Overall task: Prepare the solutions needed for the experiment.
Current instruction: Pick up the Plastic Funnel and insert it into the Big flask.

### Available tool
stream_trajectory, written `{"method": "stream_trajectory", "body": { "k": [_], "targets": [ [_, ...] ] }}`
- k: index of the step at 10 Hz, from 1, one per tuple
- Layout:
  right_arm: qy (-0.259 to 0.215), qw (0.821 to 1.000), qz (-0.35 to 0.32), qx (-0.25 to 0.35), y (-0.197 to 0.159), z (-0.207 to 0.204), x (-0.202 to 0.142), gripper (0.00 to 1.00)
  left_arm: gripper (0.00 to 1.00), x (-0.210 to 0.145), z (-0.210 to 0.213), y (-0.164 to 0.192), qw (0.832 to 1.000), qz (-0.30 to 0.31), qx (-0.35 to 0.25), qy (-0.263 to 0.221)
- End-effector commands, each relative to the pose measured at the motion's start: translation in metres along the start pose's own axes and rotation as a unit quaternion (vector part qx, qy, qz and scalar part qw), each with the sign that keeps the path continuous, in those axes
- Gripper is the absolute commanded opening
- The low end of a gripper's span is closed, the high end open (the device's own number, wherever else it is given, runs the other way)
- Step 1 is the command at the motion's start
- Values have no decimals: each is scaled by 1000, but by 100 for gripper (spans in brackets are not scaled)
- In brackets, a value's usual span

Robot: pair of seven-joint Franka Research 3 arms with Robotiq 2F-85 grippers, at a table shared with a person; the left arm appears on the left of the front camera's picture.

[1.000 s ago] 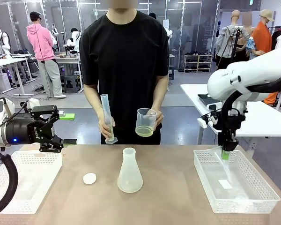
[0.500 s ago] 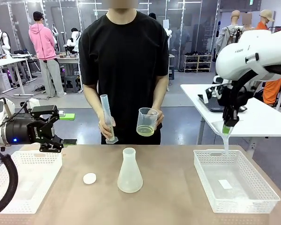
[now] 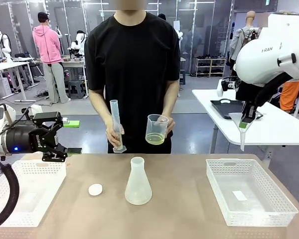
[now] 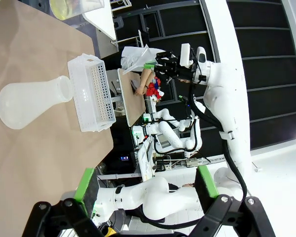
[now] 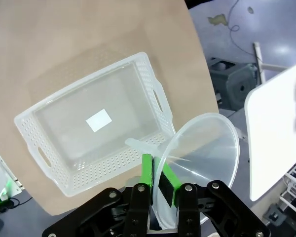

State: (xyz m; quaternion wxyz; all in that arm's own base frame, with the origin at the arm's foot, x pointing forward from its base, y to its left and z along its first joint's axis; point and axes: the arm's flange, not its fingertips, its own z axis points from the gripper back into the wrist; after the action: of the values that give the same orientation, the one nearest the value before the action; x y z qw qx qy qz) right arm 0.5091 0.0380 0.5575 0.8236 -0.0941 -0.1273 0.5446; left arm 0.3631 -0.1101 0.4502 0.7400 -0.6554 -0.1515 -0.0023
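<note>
**Table layout, near edge to far**

Flask (image 3: 138, 181) is standing mid-table, with the stopper (image 3: 95, 189) lying to its left, apart. Left basket (image 3: 27, 191) and right basket (image 3: 249, 191) are sitting at the table's ends. Behind the far edge a person is holding a cylinder (image 3: 115, 127) and, right of it, a beaker (image 3: 156, 129) with liquid (image 3: 155, 139) inside. Right gripper (image 3: 245, 119) is hanging high above the right basket, funnel (image 3: 242, 134) between its fingers. Left gripper (image 3: 72, 137) is hovering over the left basket's far rim.
</note>
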Motion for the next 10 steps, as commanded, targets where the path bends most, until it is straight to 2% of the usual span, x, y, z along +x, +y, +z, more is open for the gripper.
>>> {"method": "stream_trajectory", "body": {
  "k": [1, 3, 10],
  "targets": [
    [8, 999, -20, -29, 17, 0, -4, 0, 100, 0, 2, -1, 1000, -2, 0, -2],
    [1, 1000, -4, -10, 7, 5, -2, 0, 100, 0, 2, -1, 1000, -2, 0, -2],
    [1, 1000, -4, -10, 7, 5, -2, 0, 100, 0, 2, -1, 1000, -2, 0, -2]
  ]
}}
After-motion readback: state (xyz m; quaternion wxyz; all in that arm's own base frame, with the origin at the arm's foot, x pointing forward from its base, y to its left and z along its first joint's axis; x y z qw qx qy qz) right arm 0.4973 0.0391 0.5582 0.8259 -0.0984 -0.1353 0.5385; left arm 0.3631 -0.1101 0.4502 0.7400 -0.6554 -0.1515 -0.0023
